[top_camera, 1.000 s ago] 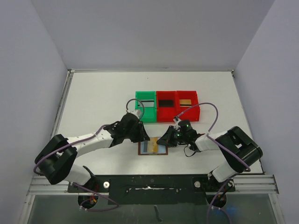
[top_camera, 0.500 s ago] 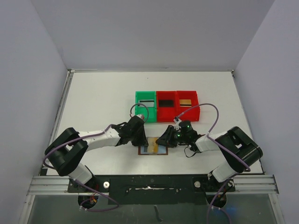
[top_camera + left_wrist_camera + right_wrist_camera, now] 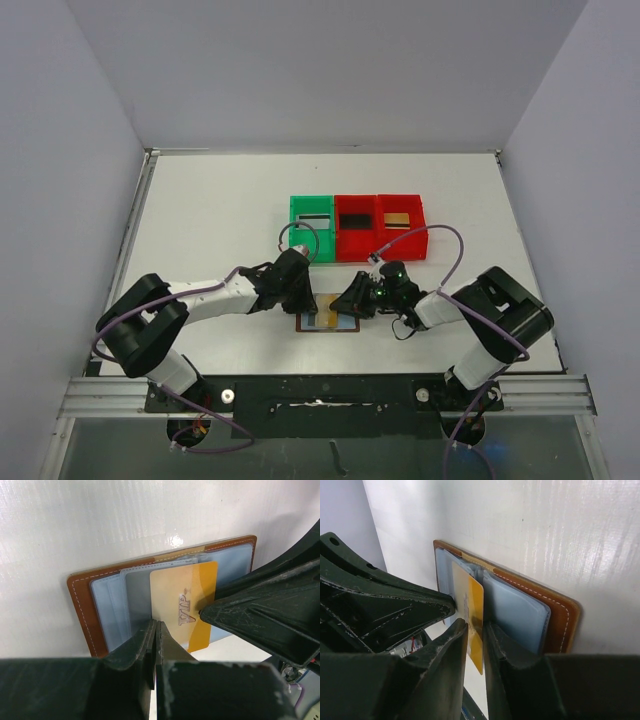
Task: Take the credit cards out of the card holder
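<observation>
The brown card holder (image 3: pixel 305 322) lies open on the table between both arms, its pale blue pockets (image 3: pixel 107 612) facing up. A yellow credit card (image 3: pixel 182 605) marked VIP sits in the middle pocket within the holder's edges. My left gripper (image 3: pixel 155 625) is shut, and its tips rest on the grey pocket beside that card. My right gripper (image 3: pixel 476 627) stands slightly open, one finger on each side of the yellow card (image 3: pixel 475 605), and the gap is wider than the card. From above, the left gripper (image 3: pixel 303 300) and the right gripper (image 3: pixel 345 303) meet over the holder.
Behind the holder stand a green bin (image 3: pixel 311 240) and two red bins (image 3: pixel 356 243) (image 3: pixel 402 240) in a row, each with a card lying in it. The two grippers' fingers are very close together over the holder's middle.
The left arm has swung in, and its gripper has shut and come down on the holder's left half. The right gripper's jaws have parted a little around the yellow card.
</observation>
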